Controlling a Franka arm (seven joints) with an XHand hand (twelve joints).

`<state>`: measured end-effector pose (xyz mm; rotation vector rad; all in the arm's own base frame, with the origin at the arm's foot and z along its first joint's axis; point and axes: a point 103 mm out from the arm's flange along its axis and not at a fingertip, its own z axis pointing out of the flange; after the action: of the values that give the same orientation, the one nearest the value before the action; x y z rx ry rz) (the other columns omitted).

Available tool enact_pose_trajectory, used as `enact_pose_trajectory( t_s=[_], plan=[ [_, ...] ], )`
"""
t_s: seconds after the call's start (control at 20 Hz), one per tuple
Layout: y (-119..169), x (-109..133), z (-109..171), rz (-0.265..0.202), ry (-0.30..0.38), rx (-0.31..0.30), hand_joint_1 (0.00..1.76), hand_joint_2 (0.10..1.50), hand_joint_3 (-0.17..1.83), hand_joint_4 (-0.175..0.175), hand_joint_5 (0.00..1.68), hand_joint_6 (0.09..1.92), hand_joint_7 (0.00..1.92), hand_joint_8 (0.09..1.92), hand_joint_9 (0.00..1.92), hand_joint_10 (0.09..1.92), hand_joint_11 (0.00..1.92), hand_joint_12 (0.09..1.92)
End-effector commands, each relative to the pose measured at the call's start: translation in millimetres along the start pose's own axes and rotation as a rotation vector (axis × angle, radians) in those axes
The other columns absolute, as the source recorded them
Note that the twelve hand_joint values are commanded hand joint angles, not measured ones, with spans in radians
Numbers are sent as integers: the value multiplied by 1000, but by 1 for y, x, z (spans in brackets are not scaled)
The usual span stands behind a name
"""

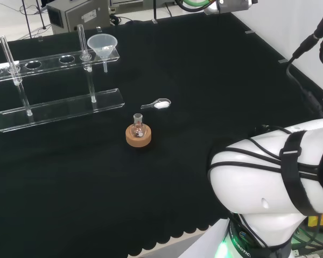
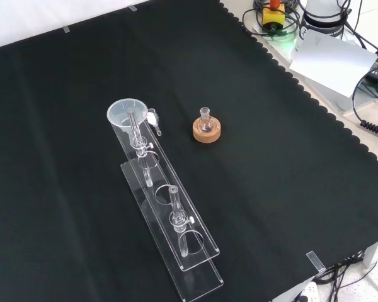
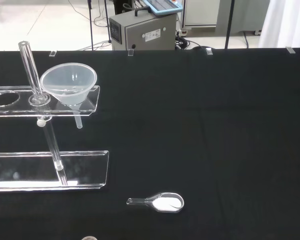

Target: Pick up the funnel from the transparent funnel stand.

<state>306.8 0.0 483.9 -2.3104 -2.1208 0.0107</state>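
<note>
The funnel (image 1: 102, 46) sits in the end hole of the transparent funnel stand (image 1: 59, 107), the hole nearest the arm's side of the rack; in the head view that is the right end of the upper shelf, in the front view the far, upper end. Its wide mouth faces up above the shelf and its narrow stem hangs straight down through the hole, so its long axis is upright and the only free way out is straight up. A glass post (image 1: 82, 37) stands just beside the bowl on the rack's inner side, while the outer side, toward the open cloth, is bare. Only a part of the hand appears, at the top edge of the head view, so I cannot tell how the fingers stand. The wrist camera looks at the funnel (image 3: 70, 83) from well apart, with the stand's end edge turned toward it, which suggests the hand lies off beyond that free end, across the bare black desk (image 1: 215, 80). A small spoon with white powder (image 1: 157, 104) and a little flask on a cork ring (image 1: 138, 133) lie between the stand and the arm's base, low on the cloth. By my judgement the approach should come over them toward the bowl's open side, then lift vertically until the stem clears the shelf.
</note>
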Motion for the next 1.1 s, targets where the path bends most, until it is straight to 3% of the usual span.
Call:
enact_pose_trajectory(
  t_s=[0.05,0.2,0.55,1.1],
  plan=[
    [1,0,1,1,-6,-7,81,1084,466,5,247,87,8,538,187,670,54,1372],
    [4,-1,2,6,-1,-4,9,1164,432,15,238,87,8,505,192,632,56,1353],
    [15,-2,12,25,-8,11,0,1178,422,16,239,87,9,501,194,625,58,1351],
    [60,-9,45,63,2,59,0,1183,413,15,243,87,10,501,200,623,58,1351]
  ],
)
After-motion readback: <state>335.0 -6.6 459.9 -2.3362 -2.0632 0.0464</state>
